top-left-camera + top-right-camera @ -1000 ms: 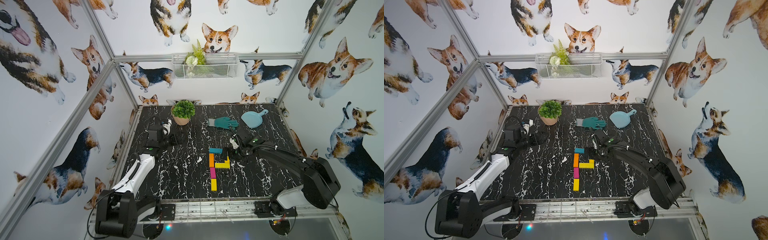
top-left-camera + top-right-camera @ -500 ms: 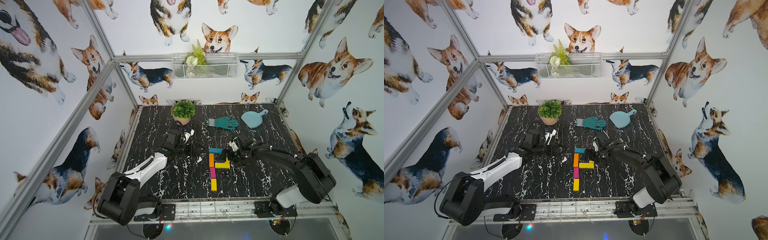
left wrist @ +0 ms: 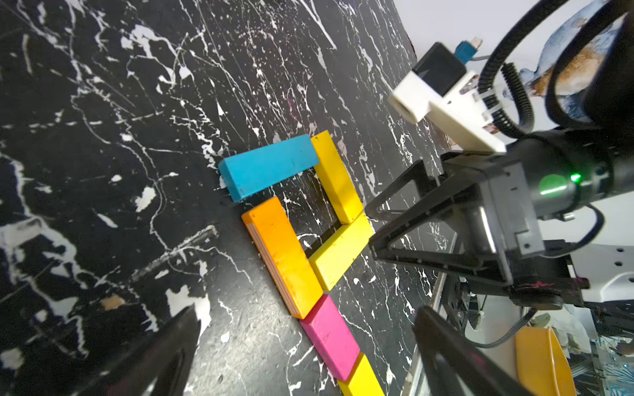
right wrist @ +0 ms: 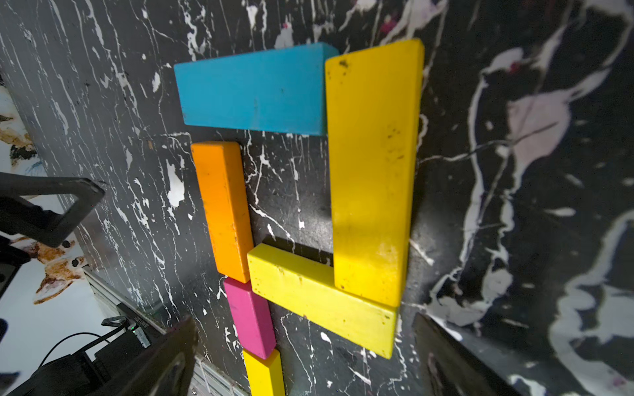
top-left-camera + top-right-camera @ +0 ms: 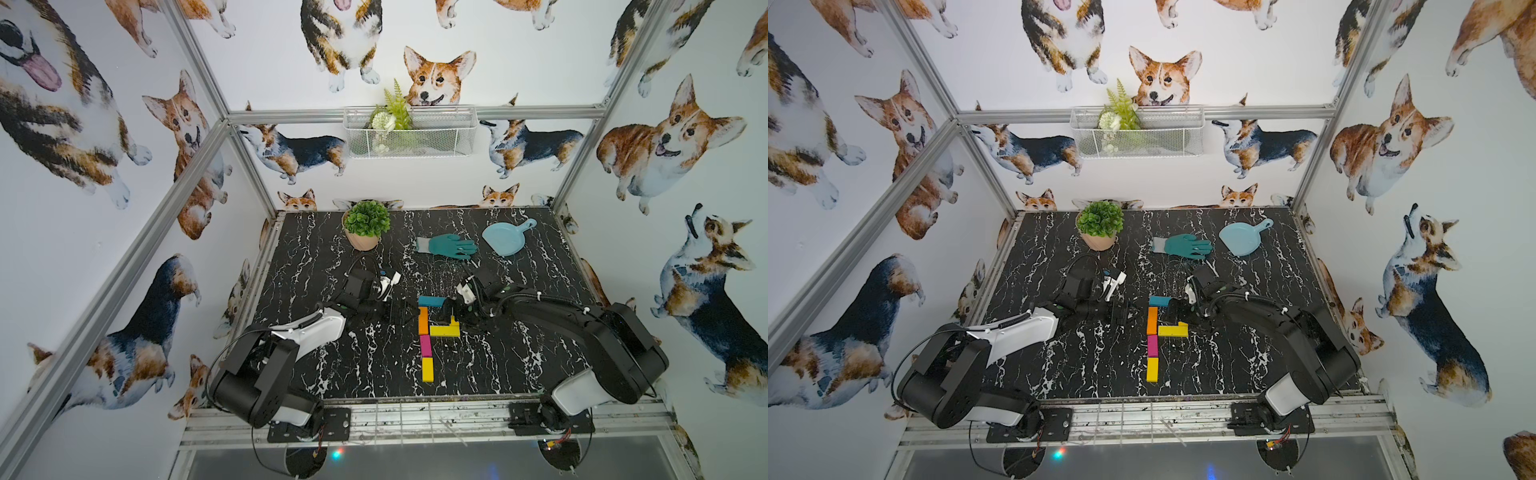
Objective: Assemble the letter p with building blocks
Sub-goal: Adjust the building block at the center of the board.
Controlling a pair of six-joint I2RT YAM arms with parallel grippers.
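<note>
The building blocks lie flat on the black marble table (image 5: 316, 257) in a p shape. An orange block (image 5: 423, 320), a magenta block (image 5: 425, 345) and a yellow block (image 5: 427, 369) form the stem. A teal-blue block (image 5: 432, 301), an upright yellow block (image 3: 338, 181) and a lower yellow block (image 5: 444, 331) close the loop. My left gripper (image 5: 399, 311) hovers open just left of the orange block. My right gripper (image 5: 451, 309) stands open over the loop's right side and hides most of the upright yellow block in both top views. Neither holds anything.
At the back of the table stand a potted plant (image 5: 366, 224), a teal glove (image 5: 449, 245) and a light-blue toy pan (image 5: 505, 239). A wire basket (image 5: 409, 133) hangs on the back wall. The cell's walls close in three sides.
My left arm has swung from the table's left side toward the middle, and its gripper now sits beside the stem. The right gripper has barely shifted. The blocks have not moved.
</note>
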